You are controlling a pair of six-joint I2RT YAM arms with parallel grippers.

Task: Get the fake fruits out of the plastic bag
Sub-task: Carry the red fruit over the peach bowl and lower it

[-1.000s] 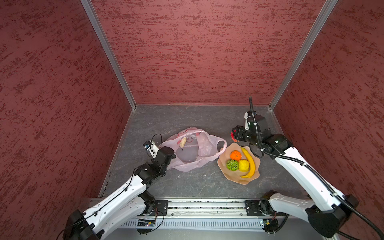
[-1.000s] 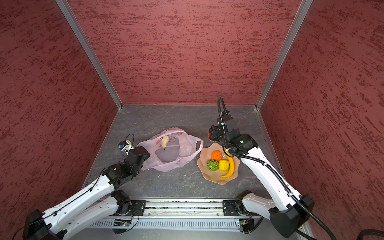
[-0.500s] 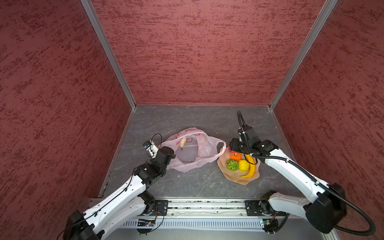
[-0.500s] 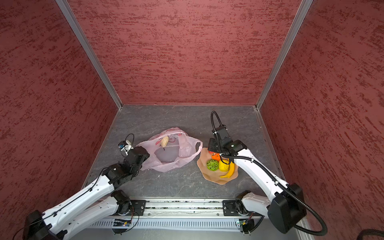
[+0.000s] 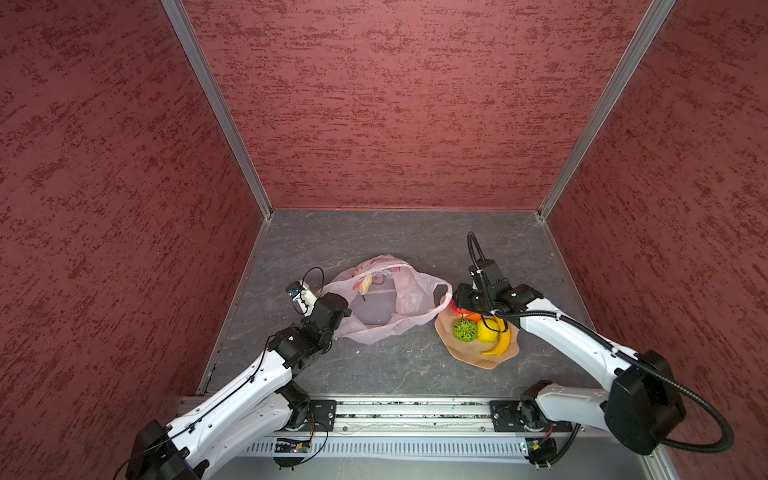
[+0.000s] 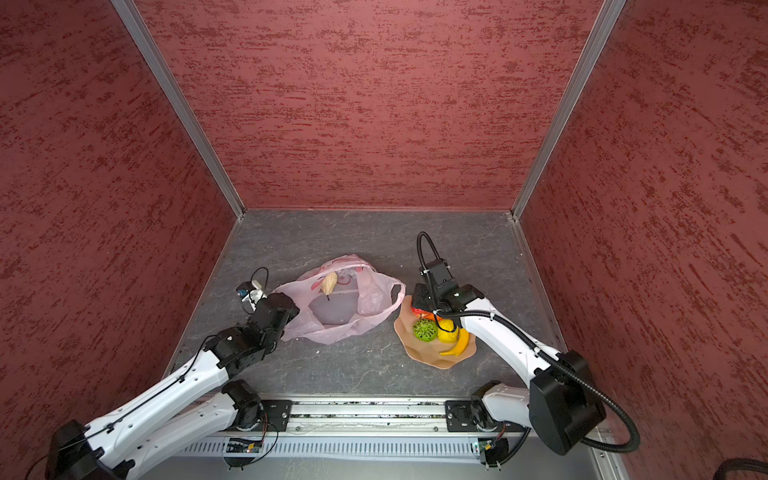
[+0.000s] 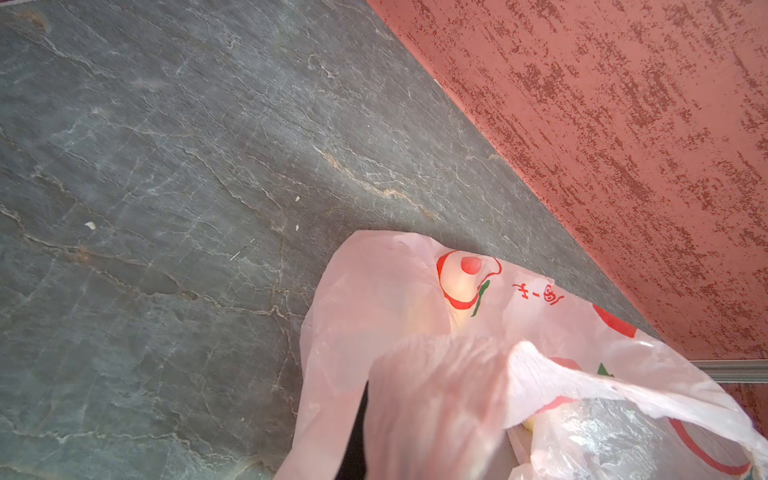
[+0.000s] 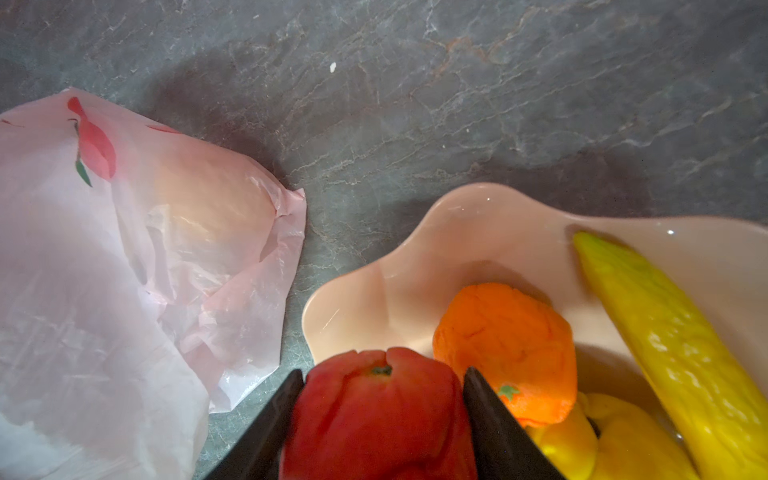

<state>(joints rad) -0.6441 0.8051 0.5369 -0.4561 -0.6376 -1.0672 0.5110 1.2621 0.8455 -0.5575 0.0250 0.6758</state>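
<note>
While the right hand (image 8: 382, 374) stood about half open, its two dark fingers (image 8: 274, 415) pressed against either side of the red fruit (image 8: 374, 428), grasping it at the edge of the tan dish (image 8: 395, 299) nearest the plastic bag (image 8: 104, 270); whether the fruit rested on the dish could not be told. Beside it in the dish lay the orange (image 8: 505, 353), the lemon (image 8: 623, 440), the banana (image 8: 673, 345) and the green ball (image 5: 464, 329). The left hand (image 5: 343, 308) was clenched on the bag's near left edge, with pink film bunched over it in the left wrist view. The bag lay open on the counter (image 5: 374, 365), just beside the dish, with a cream piece (image 5: 365, 284) at its far rim
</note>
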